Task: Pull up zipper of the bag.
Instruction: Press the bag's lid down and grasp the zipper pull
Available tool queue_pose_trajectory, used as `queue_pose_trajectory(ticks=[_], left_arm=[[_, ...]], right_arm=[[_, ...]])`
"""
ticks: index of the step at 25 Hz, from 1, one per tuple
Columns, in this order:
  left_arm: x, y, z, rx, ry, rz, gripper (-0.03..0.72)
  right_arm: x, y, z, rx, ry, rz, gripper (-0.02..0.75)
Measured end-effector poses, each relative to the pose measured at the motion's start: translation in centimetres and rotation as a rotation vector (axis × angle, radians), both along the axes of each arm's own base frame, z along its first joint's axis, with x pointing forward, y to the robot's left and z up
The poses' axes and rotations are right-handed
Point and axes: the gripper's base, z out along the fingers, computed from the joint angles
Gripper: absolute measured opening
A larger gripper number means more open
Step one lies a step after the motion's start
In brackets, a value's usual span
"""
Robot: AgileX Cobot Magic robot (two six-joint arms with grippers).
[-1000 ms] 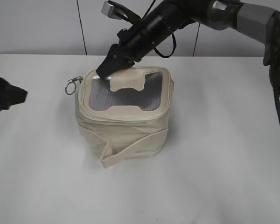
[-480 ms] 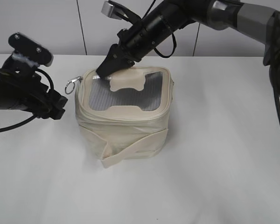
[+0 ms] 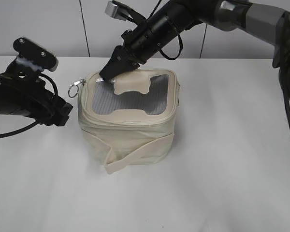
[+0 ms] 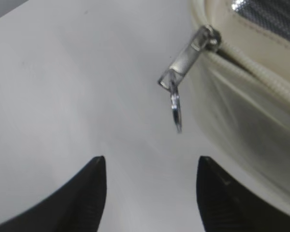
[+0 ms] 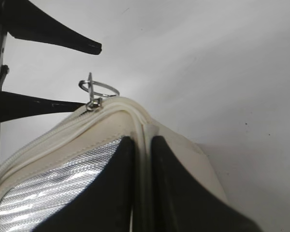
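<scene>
From my seat the bag [image 3: 128, 121] sits mid-surface. At its 10 o'clock corner the zipper [image 4: 203, 41] slider hangs its ring pull [image 4: 176, 108] free. My left gripper [image 4: 150, 188], jaws apart, waits just short of the ring. I should centre the ring between the jaws before closing. At 11 o'clock the right gripper [image 5: 141, 193] pinches the lid rim, steadying it.

We see the bag [image 3: 128, 123] as matt cream cloth with a grey mesh window [image 3: 130, 100] that glints silvery, and its zipper [image 4: 241, 72] as a ribbed cream track with shiny metal sliders and a thin ring. Both claws, left claw [image 4: 150, 191] and right claw [image 5: 141, 188], look like smooth black plastic with a dull sheen. The tabletop [image 3: 222, 169] is smooth, matt white.
</scene>
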Motion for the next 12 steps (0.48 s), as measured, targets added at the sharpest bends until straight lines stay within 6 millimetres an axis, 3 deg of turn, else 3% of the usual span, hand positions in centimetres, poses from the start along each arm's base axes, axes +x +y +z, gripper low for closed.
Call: queue_pose_trajectory(ticks=[7, 12], left_arm=[[0.9, -0.8, 1.4, -0.026, -0.021, -0.027, 0.447], [1.1, -1.0, 0.2, -0.009, 0.016, -0.037, 0.442]], right_arm=[[0.0, 0.0, 0.0, 0.0, 0.0, 0.0, 0.083], [0.0, 0.0, 0.0, 0.001, 0.002, -0.001, 0.083]])
